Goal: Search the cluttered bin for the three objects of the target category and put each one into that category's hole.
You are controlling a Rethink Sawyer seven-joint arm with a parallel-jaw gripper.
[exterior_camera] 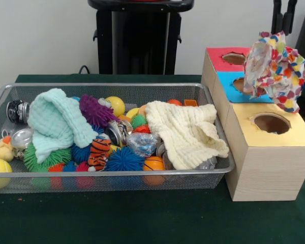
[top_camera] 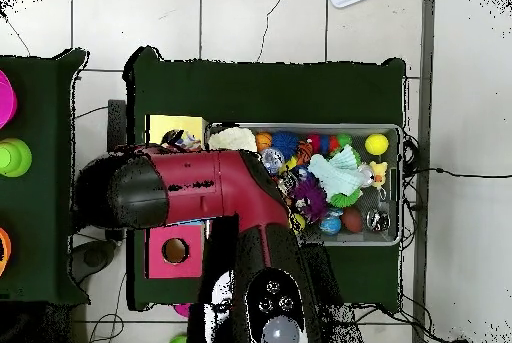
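A cloth with coloured spots (exterior_camera: 274, 68) hangs in the air over the blue hole (exterior_camera: 238, 84) of the wooden box. Two dark fingers (exterior_camera: 280, 18) come down onto its top, so my gripper (exterior_camera: 286, 30) is shut on it. In front lies the yellow hole (exterior_camera: 271, 123) and behind it the red hole (exterior_camera: 234, 58). Two more cloths lie in the wire bin (exterior_camera: 117, 179): a mint one (exterior_camera: 56, 124) on the left and a cream one (exterior_camera: 185, 133) on the right. From above, my arm (top_camera: 190, 187) covers the middle of the box, with a bit of spotted cloth (top_camera: 181, 140) showing beside it.
The bin also holds spiky balls, smooth balls, a striped tiger toy (exterior_camera: 99, 151), a rubber duck (exterior_camera: 2, 150) and shiny tins. In the overhead view a second green table (top_camera: 40, 174) with coloured pieces stands at the left.
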